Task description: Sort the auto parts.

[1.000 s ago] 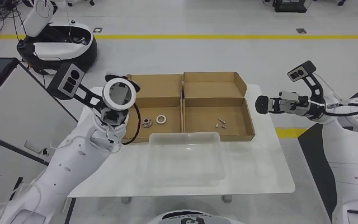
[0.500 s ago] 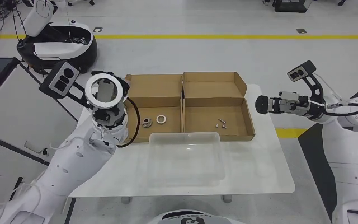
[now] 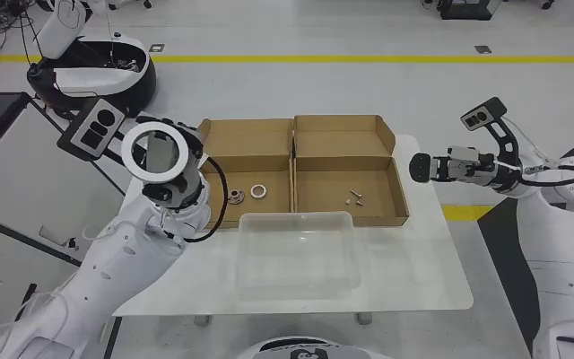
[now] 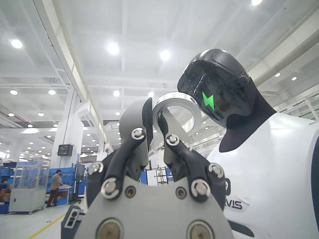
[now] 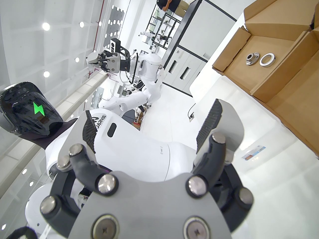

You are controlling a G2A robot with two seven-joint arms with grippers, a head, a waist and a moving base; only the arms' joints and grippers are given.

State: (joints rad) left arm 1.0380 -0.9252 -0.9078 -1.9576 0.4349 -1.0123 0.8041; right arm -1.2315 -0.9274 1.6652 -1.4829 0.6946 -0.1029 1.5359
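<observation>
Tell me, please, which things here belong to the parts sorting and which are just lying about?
Job: large ring in the left gripper; flanged hub and small white ring in the left box; screws in the right box; clear tray.
Lying about: label on the table; cabinet beside it.

White table [image 3: 421,269], two cardboard boxes [image 3: 323,193], clear tray [image 3: 296,216]

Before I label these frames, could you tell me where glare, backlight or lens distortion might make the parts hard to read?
Top view: even overhead light, only a soft sheen on the clear bin. Left wrist view: aimed at bright ceiling lamps, which flare above the large ring in the left gripper. Right wrist view: wide-lens bending curves the cardboard box edges; the white ring inside reads plainly.
</observation>
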